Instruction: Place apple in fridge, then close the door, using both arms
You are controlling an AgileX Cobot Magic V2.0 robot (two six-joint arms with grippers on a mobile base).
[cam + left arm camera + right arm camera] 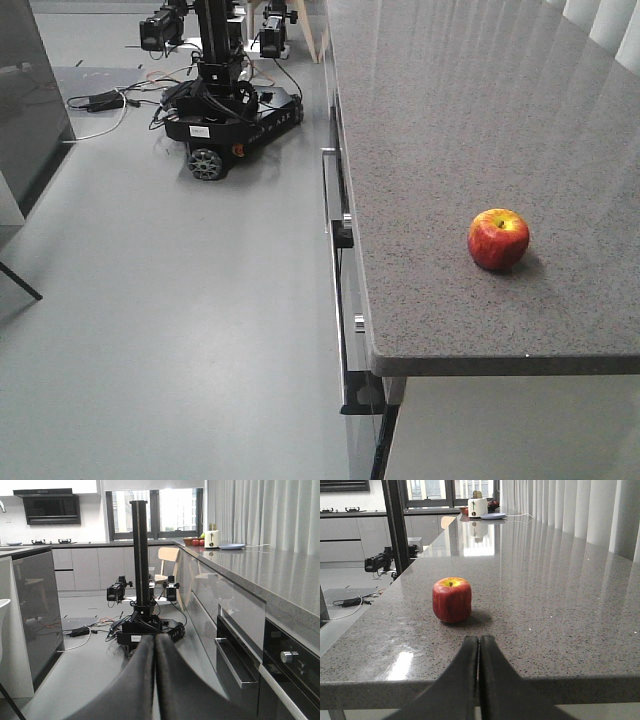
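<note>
A red apple point(498, 238) with yellow patches stands upright on the grey speckled counter point(450, 120), near its front edge. In the right wrist view the apple point(452, 600) lies just ahead and slightly left of my right gripper point(479, 638), which is shut with nothing in it and hovers over the counter's front edge. My left gripper point(154, 636) is shut and empty too, held a little above counter height over the floor to the left of the counter, pointing down the kitchen aisle. Neither gripper shows in the front view. The fridge and its door are out of view.
A black wheeled robot point(225, 110) with a tall mast and loose cables point(80, 630) stands on the floor ahead. Drawer handles point(335, 300) stick out from the counter front. A dark glossy cabinet point(35, 610) lines the left. A toaster point(478, 506) sits at the counter's far end.
</note>
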